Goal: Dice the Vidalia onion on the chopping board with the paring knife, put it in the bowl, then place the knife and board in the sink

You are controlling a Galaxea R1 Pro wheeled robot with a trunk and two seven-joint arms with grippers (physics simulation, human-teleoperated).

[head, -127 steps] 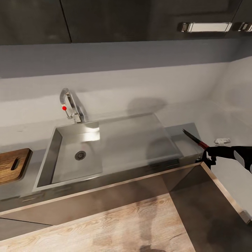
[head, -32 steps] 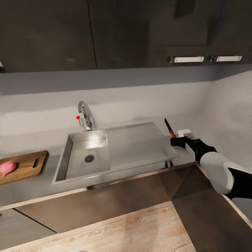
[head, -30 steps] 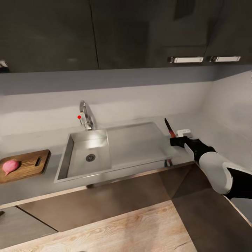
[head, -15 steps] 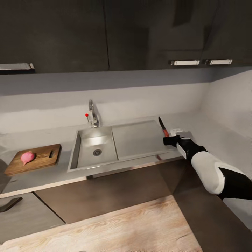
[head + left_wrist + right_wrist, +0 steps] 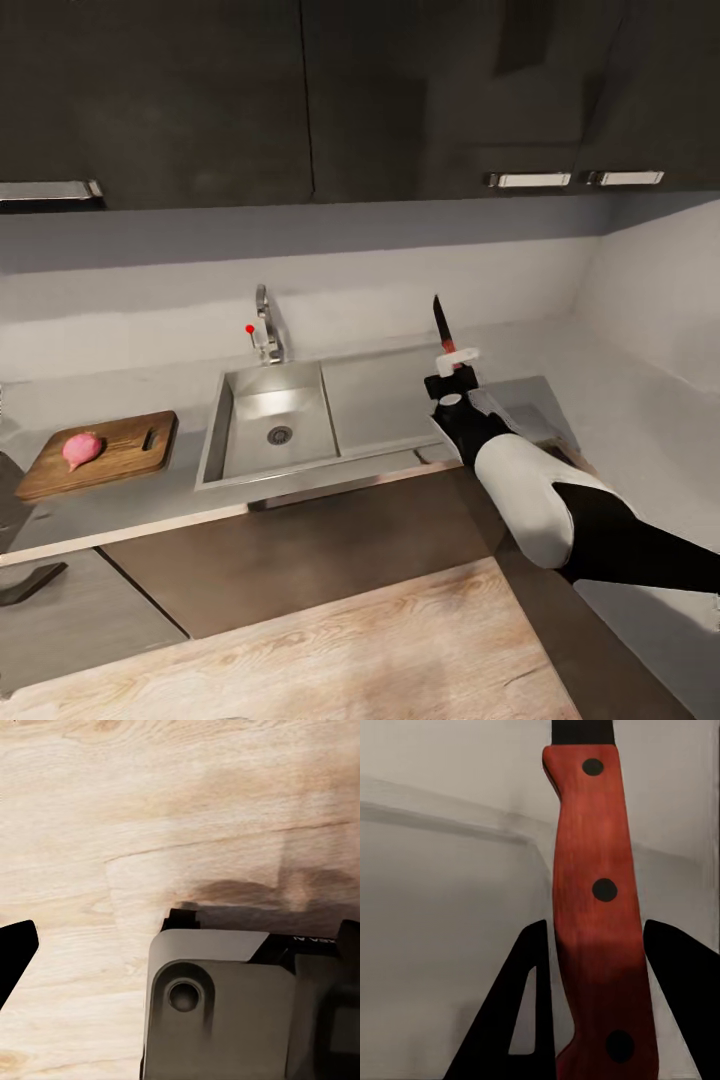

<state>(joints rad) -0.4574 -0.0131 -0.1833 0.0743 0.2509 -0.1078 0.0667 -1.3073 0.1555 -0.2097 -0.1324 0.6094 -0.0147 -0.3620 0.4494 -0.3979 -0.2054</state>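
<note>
Paring knife [image 5: 441,325] is clamped in the right end effector [image 5: 452,378], held upright with its dark blade pointing up over the drainboard wing of the sink [image 5: 385,395]; from the right wrist camera the two dark fingers [image 5: 526,1020] bracket the red riveted handle [image 5: 598,907] low down, well behind the blade. I'd judge it a light, stiff thing, but a smooth handle pinched by two narrow fingers may twist or slide once the edge presses into something, so a hold close to the blade end of the handle would steady the cut. The left end effector I cannot read; its wrist camera looks down at pale wooden floor [image 5: 150,810] and part of the robot's grey body. Further out, the Vidalia onion [image 5: 82,449] lies on the chopping board [image 5: 125,440], on the desk [image 5: 130,500] left of the basin: small, round and firm, likely to roll under the knife.
</note>
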